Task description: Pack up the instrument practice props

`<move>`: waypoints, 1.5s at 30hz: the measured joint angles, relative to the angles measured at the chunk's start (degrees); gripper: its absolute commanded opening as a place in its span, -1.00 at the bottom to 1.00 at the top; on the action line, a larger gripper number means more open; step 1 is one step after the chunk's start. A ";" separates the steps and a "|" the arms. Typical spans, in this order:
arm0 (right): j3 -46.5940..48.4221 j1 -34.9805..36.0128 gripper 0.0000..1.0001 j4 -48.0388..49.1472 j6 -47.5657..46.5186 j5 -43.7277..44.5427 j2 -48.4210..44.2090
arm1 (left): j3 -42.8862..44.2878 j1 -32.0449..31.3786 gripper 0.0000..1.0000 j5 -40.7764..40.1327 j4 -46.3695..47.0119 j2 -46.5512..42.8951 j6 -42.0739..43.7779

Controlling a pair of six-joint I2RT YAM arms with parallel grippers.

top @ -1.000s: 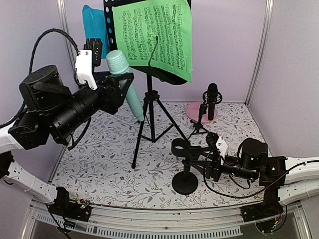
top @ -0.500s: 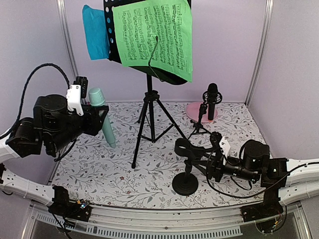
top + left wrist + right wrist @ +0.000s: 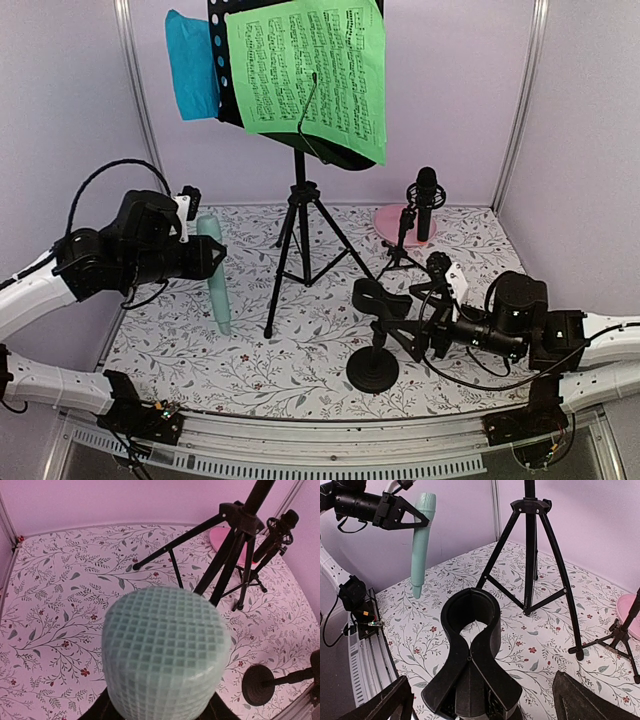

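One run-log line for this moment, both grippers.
left gripper: gripping mint-green microphone | right gripper: open, astride mic support clip | music rack: standing

Left arm (image 3: pixel 95 265) enters from 8 o'clock, forearm level, wrist pointing toward 3 o'clock. Left gripper (image 3: pixel 207 256) is clamped on a mint-green microphone (image 3: pixel 216 295), held near upright. Right arm (image 3: pixel 540 335) lies low at 4 o'clock, pointing toward 9 o'clock. Right gripper (image 3: pixel 420 325): fingers spread wide, gripping nothing.
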 measured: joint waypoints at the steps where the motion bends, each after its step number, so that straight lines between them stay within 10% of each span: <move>1: 0.55 0.00 0.98 -0.35 0.17 -0.02 -0.02 | -0.04 1.53 -0.44 2.34 -0.26 0.85 -0.11; 15: 10.69 0.00 0.98 -18.18 15.72 -1.75 -7.10 | -0.70 24.98 -0.45 32.37 -3.30 19.93 2.10; 31: 24.02 -1.57 0.98 -33.29 26.71 14.84 -3.23 | 3.56 39.95 -0.41 33.99 -8.87 33.90 12.28; 45: 24.11 -14.14 0.98 -38.23 26.77 5.51 -2.82 | -1.07 43.56 0.62 34.25 -5.88 39.60 14.88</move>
